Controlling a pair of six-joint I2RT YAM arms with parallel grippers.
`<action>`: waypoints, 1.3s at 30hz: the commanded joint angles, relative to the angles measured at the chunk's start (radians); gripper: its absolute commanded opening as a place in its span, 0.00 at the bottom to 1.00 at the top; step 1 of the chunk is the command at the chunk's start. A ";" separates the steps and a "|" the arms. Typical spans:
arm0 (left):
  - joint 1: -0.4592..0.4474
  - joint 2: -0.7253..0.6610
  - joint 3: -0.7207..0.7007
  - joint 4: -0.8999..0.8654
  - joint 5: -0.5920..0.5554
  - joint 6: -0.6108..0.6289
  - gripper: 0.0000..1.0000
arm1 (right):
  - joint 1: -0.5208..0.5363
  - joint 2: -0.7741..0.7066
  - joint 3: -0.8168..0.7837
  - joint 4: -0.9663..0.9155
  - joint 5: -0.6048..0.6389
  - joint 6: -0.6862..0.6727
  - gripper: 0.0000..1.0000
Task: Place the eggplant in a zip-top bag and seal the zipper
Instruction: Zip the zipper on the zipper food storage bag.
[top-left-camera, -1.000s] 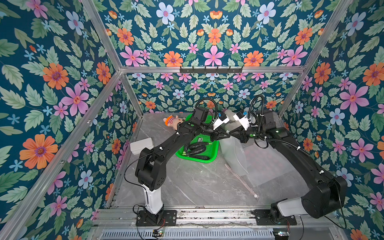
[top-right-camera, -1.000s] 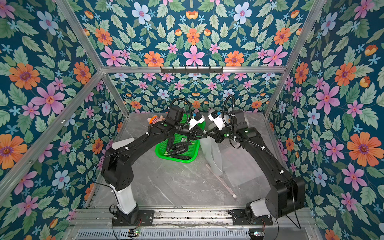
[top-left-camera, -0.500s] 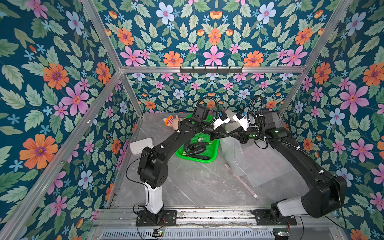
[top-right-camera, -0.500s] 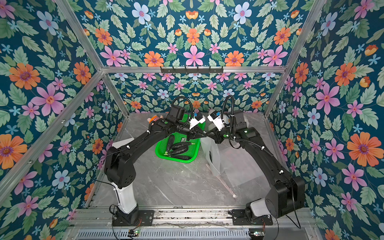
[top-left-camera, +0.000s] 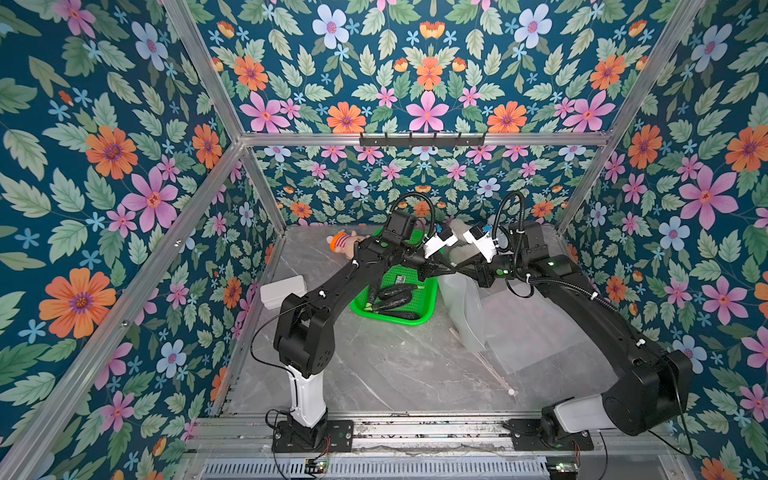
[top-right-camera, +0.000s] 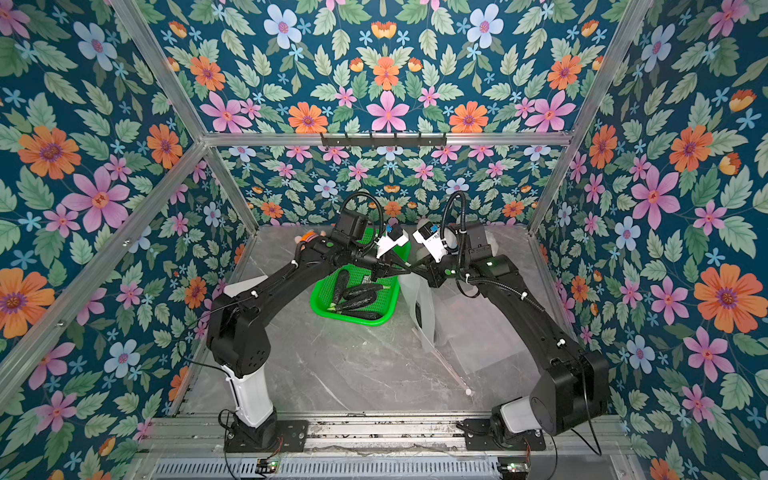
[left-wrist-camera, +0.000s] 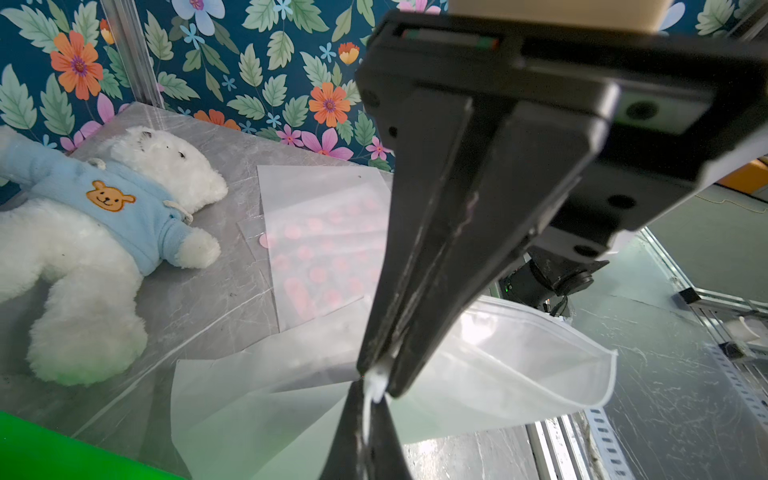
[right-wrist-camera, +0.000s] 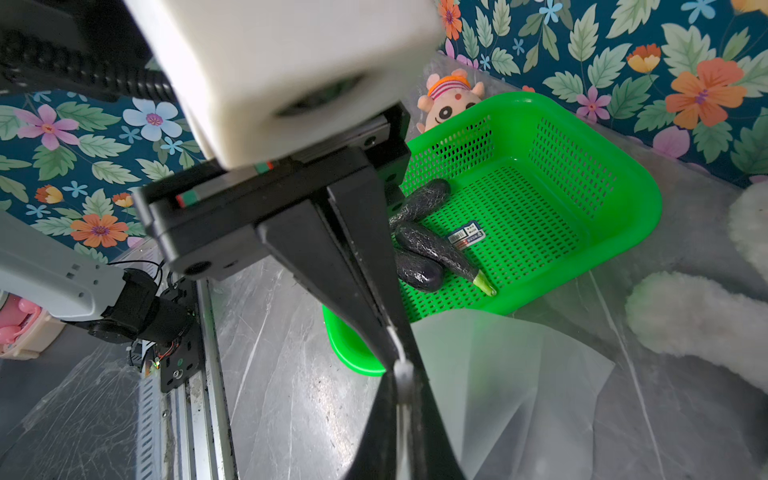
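Several dark purple eggplants (top-left-camera: 395, 293) (right-wrist-camera: 436, 249) lie in a green basket (top-left-camera: 386, 318). Just right of the basket, my two grippers meet tip to tip above the table. The left gripper (top-left-camera: 445, 269) (left-wrist-camera: 369, 390) and the right gripper (top-left-camera: 457, 266) (right-wrist-camera: 401, 370) are each shut on the same stretch of the white mouth edge of a translucent zip-top bag (top-left-camera: 461, 307) (left-wrist-camera: 519, 357). The bag hangs from them with its lower part on the table. Its mouth gapes, and the zipper (left-wrist-camera: 609, 374) curves round the opening.
A flat translucent bag with pink dots (left-wrist-camera: 328, 253) (top-left-camera: 532, 328) lies on the table to the right, a thin pink strip with a small white slider (top-left-camera: 512, 391) along its near edge. A white teddy bear (left-wrist-camera: 104, 232) lies at the back, a pink doll (top-left-camera: 343, 243) behind the basket, a white box (top-left-camera: 282, 291) at left.
My left gripper has shut on the bag's mouth edge right beside the right gripper's tips. The right gripper has kept its hold, and the hanging bag has shifted slightly.
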 joint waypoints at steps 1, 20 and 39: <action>0.030 -0.033 -0.029 0.149 0.039 -0.064 0.00 | -0.002 -0.009 -0.021 -0.057 0.062 -0.013 0.03; 0.088 -0.136 -0.189 0.461 -0.242 -0.269 0.00 | -0.002 -0.053 -0.047 -0.173 0.204 0.068 0.02; 0.096 -0.091 -0.150 0.616 -0.422 -0.404 0.00 | -0.005 -0.246 -0.135 -0.422 0.361 0.248 0.02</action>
